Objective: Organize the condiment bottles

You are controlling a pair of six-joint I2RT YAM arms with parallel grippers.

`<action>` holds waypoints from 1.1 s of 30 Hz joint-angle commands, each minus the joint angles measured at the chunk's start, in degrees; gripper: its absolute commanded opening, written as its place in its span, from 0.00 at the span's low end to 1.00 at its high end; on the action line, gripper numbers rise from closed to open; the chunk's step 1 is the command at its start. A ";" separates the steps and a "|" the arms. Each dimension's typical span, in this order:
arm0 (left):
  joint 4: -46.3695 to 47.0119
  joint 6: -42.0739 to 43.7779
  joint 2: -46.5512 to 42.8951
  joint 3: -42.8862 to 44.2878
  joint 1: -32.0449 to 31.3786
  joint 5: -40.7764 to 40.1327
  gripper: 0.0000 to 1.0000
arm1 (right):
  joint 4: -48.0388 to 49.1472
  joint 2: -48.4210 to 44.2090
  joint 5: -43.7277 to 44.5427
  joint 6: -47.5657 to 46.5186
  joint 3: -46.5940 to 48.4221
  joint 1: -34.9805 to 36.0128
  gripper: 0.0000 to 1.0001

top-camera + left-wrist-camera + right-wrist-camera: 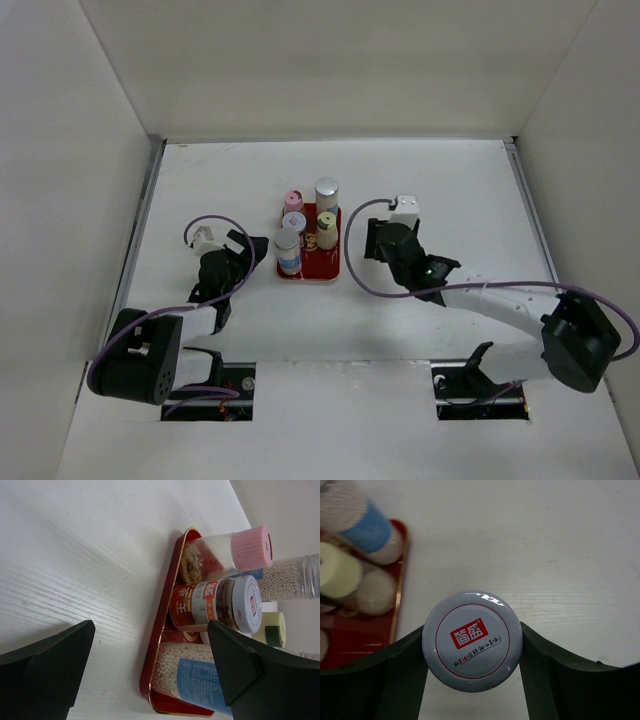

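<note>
Several condiment bottles stand on the red tray (312, 268): a pink-capped one (294, 200), a tall silver-capped one (327, 190), a grey-capped jar (294, 221), a yellow-green-capped one (327, 226) and a blue-labelled one (288, 251). My right gripper (371, 241) is just right of the tray. In the right wrist view it (472, 626) is shut on a grey-capped bottle (472, 642) with a red logo, which is held up above the table beside the tray (398, 605). My left gripper (247, 257) is open and empty left of the tray, facing the blue-labelled bottle (200, 676).
White walls enclose the white table on three sides. The left wrist view shows the tray rim (159, 630) between my open fingers, with the red-labelled jar (215, 605) and the pink-capped bottle (247, 548) behind it.
</note>
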 commanded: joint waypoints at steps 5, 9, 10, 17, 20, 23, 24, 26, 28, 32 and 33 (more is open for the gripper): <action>3.03 -0.17 -1.43 0.85 0.79 0.50 1.00 | 10.03 8.62 -2.73 -0.83 13.27 10.51 0.56; 3.03 -0.17 -1.17 0.85 0.97 0.32 1.00 | 12.32 14.87 -3.79 -1.09 16.88 13.42 0.56; 3.03 -0.17 -1.08 0.85 1.14 0.68 1.00 | 13.02 16.36 -3.88 -1.44 17.50 13.86 0.57; 3.03 -0.17 -0.90 0.94 1.23 0.94 1.00 | 17.33 22.44 -3.53 -2.58 18.73 14.83 0.59; 3.03 -0.17 -1.34 0.94 0.97 0.51 1.00 | 18.30 24.46 -2.30 -3.46 18.47 15.09 0.60; 3.03 -0.17 -1.08 0.85 1.32 0.50 1.00 | 18.39 25.69 -1.42 -3.81 18.29 15.62 0.65; 3.03 -0.17 -1.17 0.85 1.32 0.68 1.00 | 18.39 26.04 -1.42 -3.99 18.21 15.79 0.68; 3.03 -0.08 -1.87 0.76 1.23 0.33 1.00 | 18.39 26.05 -1.42 -4.25 17.94 16.23 0.76; 3.03 0.01 -2.31 0.67 1.14 -0.11 1.00 | 18.04 24.65 -1.33 -4.34 17.16 16.85 0.83; 2.33 0.09 -2.75 0.59 1.41 -0.64 1.00 | 17.86 18.77 -1.33 -4.78 14.52 17.11 0.89; 2.33 0.18 -3.10 0.50 1.41 -0.81 1.00 | 17.86 17.27 -1.24 -5.04 13.64 17.11 0.90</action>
